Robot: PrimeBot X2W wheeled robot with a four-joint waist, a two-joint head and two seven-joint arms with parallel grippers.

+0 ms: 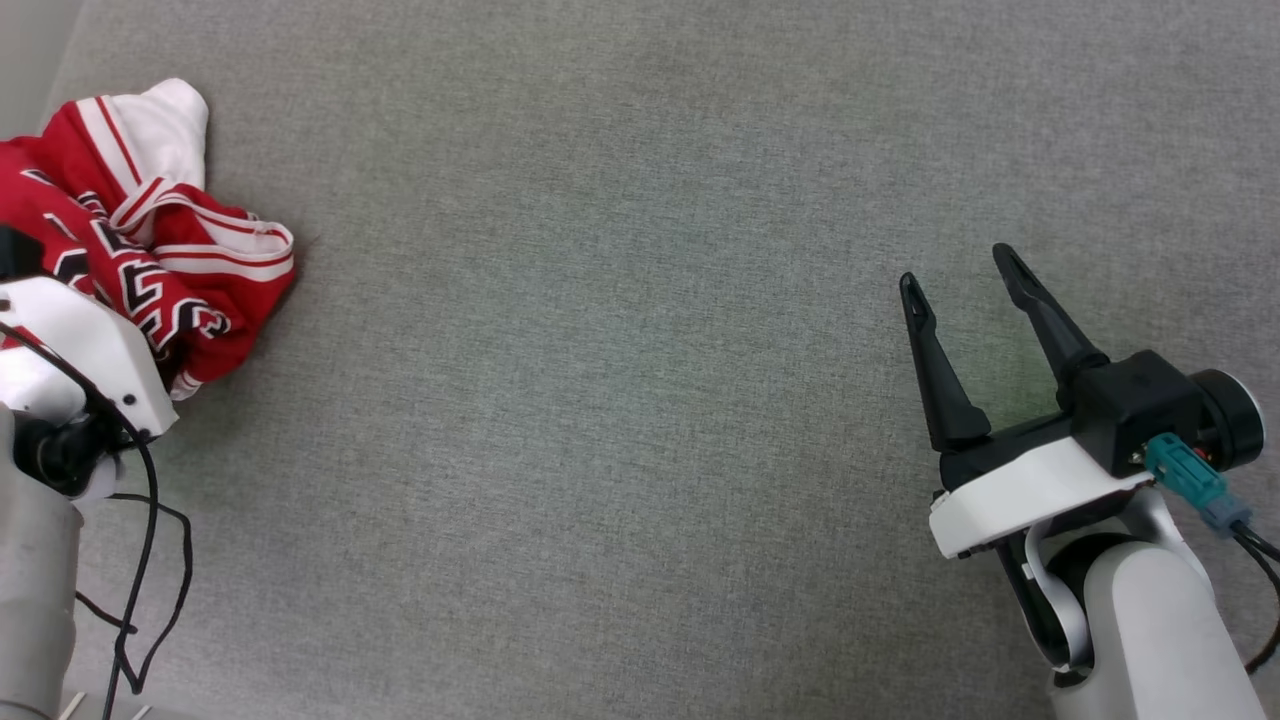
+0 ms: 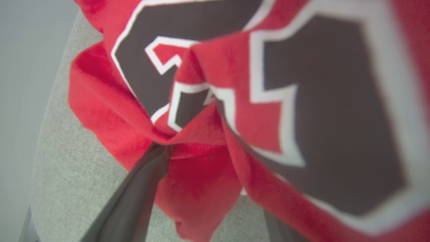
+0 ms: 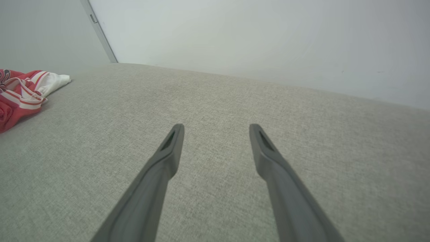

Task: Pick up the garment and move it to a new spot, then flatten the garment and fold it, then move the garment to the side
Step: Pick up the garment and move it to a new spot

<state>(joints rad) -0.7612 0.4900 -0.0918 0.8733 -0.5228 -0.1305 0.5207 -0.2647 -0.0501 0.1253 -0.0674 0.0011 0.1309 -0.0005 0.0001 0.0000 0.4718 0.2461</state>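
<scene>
The garment (image 1: 170, 250) lies crumpled at the far left of the grey fabric surface (image 1: 640, 400); it is red, with a white sleeve, striped trim and black white-outlined lettering. My left gripper (image 2: 218, 168) is pushed into its folds (image 2: 201, 181) with the jaws spread. One dark finger (image 2: 134, 198) runs up under the red cloth, and the other is mostly covered. In the head view its white wrist housing (image 1: 90, 350) overlaps the heap. Far to the right, my right gripper (image 1: 955, 268) hangs open above bare surface (image 3: 216, 127), well away from the garment (image 3: 20, 94).
The surface's left edge (image 1: 50, 60) runs close beside the garment, with pale floor or wall beyond it. A light wall (image 3: 268, 40) rises behind the far edge. Black cables (image 1: 150, 560) dangle from my left arm. Bare grey fabric lies between the two grippers.
</scene>
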